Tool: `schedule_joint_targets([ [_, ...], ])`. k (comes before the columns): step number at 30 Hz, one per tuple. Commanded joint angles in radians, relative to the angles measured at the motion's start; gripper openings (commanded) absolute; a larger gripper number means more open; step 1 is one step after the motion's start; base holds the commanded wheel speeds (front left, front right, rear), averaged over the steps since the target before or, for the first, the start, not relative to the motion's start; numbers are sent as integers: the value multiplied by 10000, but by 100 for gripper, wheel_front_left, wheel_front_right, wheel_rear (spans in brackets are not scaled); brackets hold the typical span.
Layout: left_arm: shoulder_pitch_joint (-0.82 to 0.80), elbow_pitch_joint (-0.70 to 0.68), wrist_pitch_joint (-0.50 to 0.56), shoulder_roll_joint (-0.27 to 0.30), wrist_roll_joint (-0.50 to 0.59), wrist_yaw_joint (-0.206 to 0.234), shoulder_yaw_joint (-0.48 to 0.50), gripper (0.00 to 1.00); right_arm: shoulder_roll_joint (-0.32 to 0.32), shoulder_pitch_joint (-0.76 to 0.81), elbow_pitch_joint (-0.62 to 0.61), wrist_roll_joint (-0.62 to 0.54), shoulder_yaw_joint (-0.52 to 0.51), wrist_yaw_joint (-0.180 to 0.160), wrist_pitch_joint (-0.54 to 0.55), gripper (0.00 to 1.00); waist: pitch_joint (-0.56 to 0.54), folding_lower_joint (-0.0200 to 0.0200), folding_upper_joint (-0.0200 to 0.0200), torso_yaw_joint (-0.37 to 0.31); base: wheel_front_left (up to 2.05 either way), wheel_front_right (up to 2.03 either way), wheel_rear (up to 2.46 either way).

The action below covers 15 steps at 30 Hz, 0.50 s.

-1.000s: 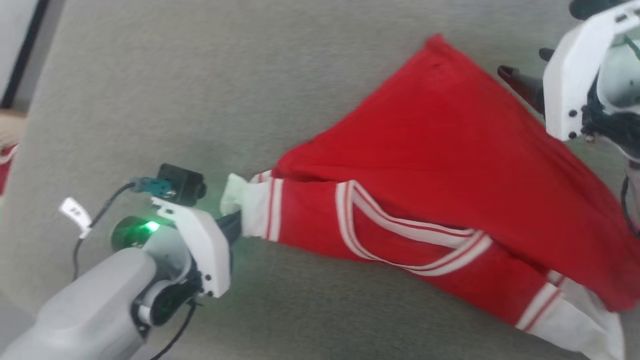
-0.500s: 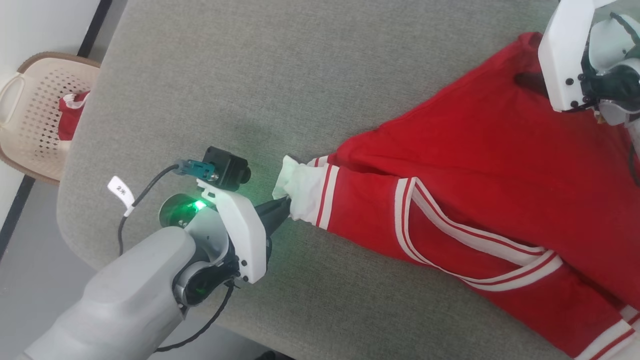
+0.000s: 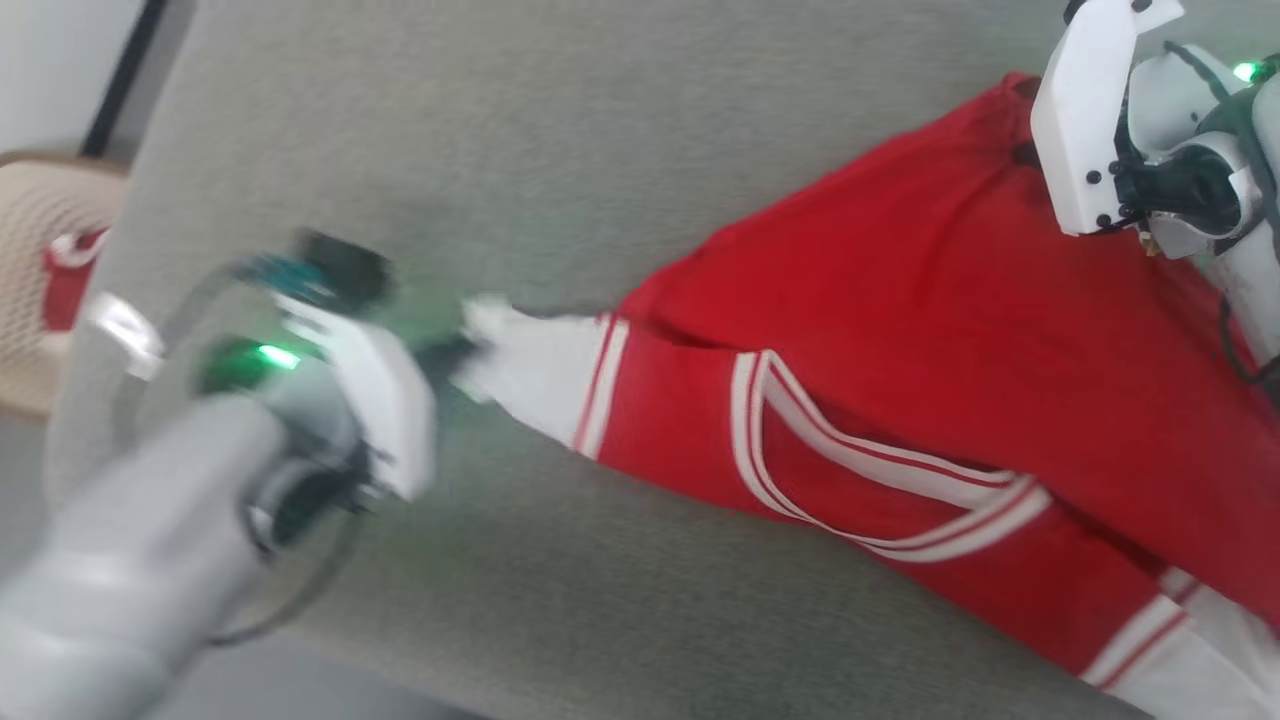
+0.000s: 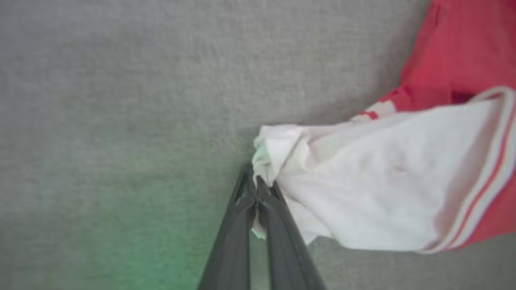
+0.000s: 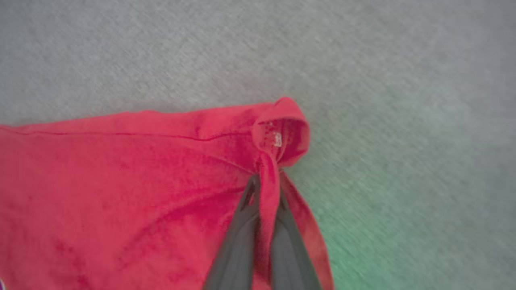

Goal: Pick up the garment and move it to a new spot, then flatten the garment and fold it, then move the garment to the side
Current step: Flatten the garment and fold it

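Garment (image 3: 900,330): red shirt lying on the grey padded surface (image 3: 600,150), stretched on a slant from the left-centre of the head view to its upper right. It lies mostly flat, with a few creases.
Collar (image 3: 850,470): red-white striped V, facing up, near the shirt's lower edge.
Near sleeve (image 4: 383,193): white with red-white trim, drawn out to a bunched tip.
Left gripper (image 4: 253,181): fingers clenched together, nipping the crumpled tip of that sleeve; blurred in the head view.
Right gripper (image 5: 264,183): fingers closed on a red corner of the shirt. A pinched strip of cloth runs between them, and a small fold curls over just past the tips.
Far sleeve (image 3: 1200,660): white, at the lower right of the head view, resting on the surface.
Basket (image 3: 30,220): beige, past the surface's left edge, with something red and white inside; too blurred to tell more.
Light: green glow on the surface beside each gripper.
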Motion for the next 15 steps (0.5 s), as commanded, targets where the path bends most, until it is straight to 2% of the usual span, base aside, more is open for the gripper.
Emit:
schedule_joint_targets([
  [1,-256,-31,176,345,17,107,140,0,-76,-203,-87,136,99,-2,-231,0,-447,0,0,-584,0,0,0],
  [6,-1112,-501,788,1323,13,250,544,0,-166,-546,-504,578,296,-1,-879,0,-973,0,0,-1373,0,0,0],
  [15,-2841,-750,1788,2196,86,269,1090,0,-454,-1076,-1214,1049,254,-1,-1765,0,-1732,0,0,-2366,0,0,0],
])
